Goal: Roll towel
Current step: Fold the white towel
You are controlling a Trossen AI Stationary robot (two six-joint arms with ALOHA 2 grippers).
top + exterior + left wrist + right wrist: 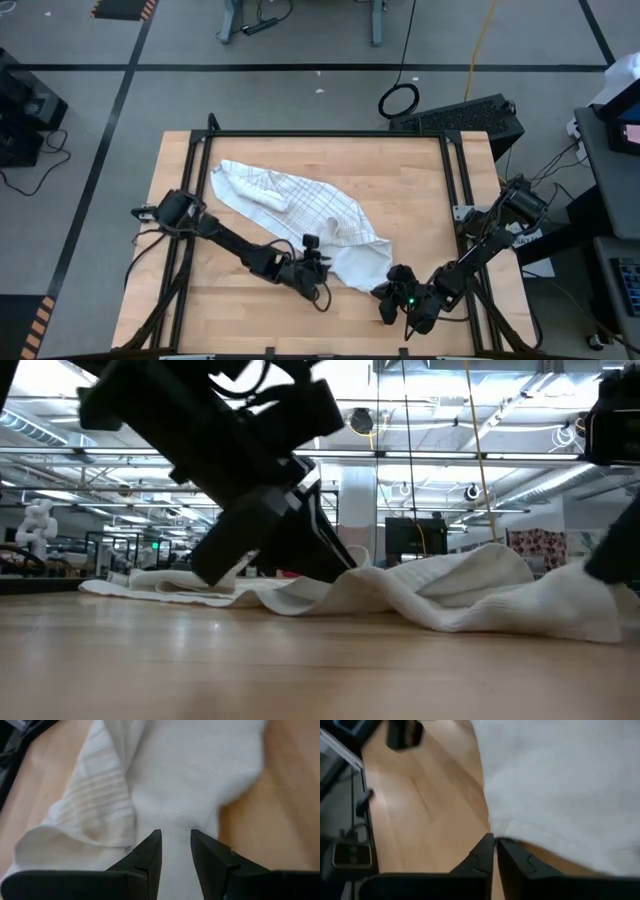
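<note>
The white towel with fine dark check lines lies crumpled on the wooden table, running from the far left to the near right. Its far-left end is bunched into a thick fold. My left gripper is low at the towel's near edge, its fingers narrowly apart with cloth below them. My right gripper is at the towel's near right corner, its fingers almost together on the cloth's edge. In the low view the towel lies in low ridges. My left gripper has its two fingers part open over the towel's near edge, coming slanting down from the table's near left. Whether it holds any cloth, one layer or several, I cannot tell. The cloth lies on the table around the fingers, slack. My right gripper pinches the towel's near right corner edge at its fingertips, coming low from the table's near right. The rest of the cloth lies on the table beyond the fingers.
A black frame runs round the table's far and side edges. Bare wood lies at the far right and along the near edge. Cables and equipment sit on the floor beyond the table.
</note>
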